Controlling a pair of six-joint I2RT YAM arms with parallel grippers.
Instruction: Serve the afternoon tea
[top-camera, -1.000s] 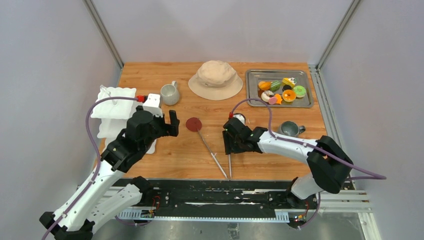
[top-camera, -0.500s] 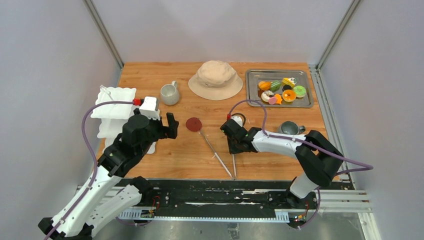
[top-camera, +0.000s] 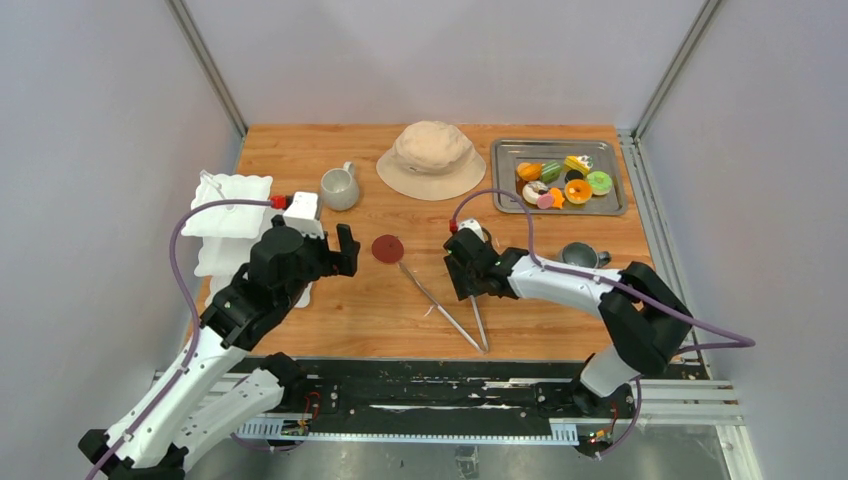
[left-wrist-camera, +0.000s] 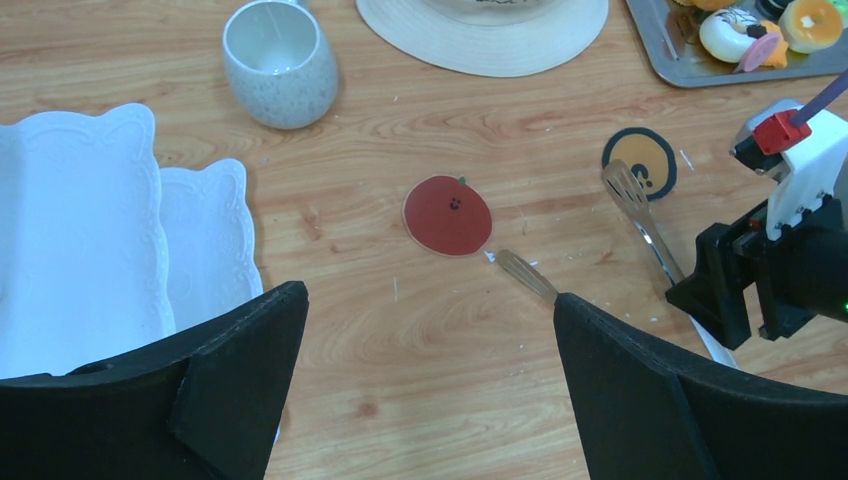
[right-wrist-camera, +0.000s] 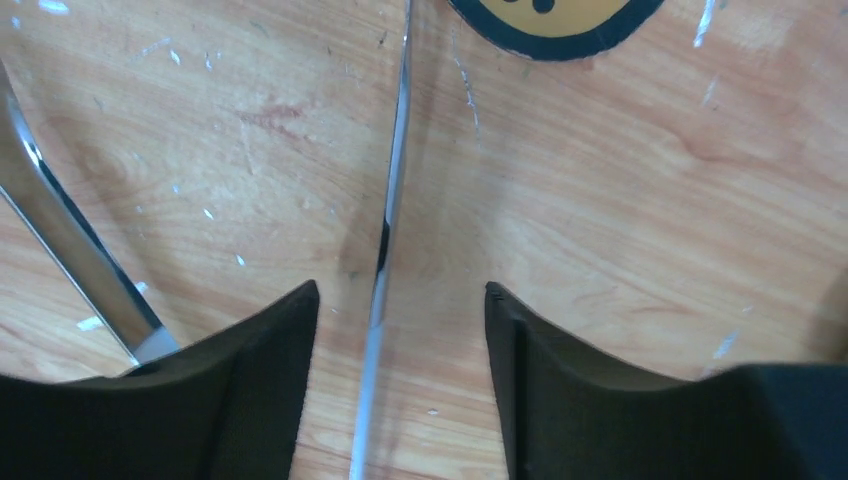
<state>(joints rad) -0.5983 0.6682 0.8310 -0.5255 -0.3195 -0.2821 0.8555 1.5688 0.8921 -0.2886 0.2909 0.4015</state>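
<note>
The toy pastries (top-camera: 560, 182) lie in a metal tray (top-camera: 610, 150) at the back right. The white three-tier stand (top-camera: 230, 215) is at the left, also in the left wrist view (left-wrist-camera: 80, 230). The white mug (top-camera: 340, 187) stands beside it. The grey mug (top-camera: 580, 257) is on the right. My left gripper (top-camera: 345, 248) is open and empty, hovering over bare wood (left-wrist-camera: 430, 310). My right gripper (top-camera: 468, 288) is open and low, with one arm of the metal tongs (right-wrist-camera: 385, 250) lying between its fingers (right-wrist-camera: 250, 380).
A beige bucket hat (top-camera: 432, 158) sits at the back centre. A red coaster (top-camera: 387, 248) lies near the tongs' tip (left-wrist-camera: 525, 273). A yellow and black coaster (right-wrist-camera: 555, 15) lies just beyond my right gripper. The tongs' second arm (right-wrist-camera: 60, 250) lies to its left.
My right gripper has moved slightly away from the table's near edge along the tongs. The tongs' near end has swung to the right. My left arm has barely moved.
</note>
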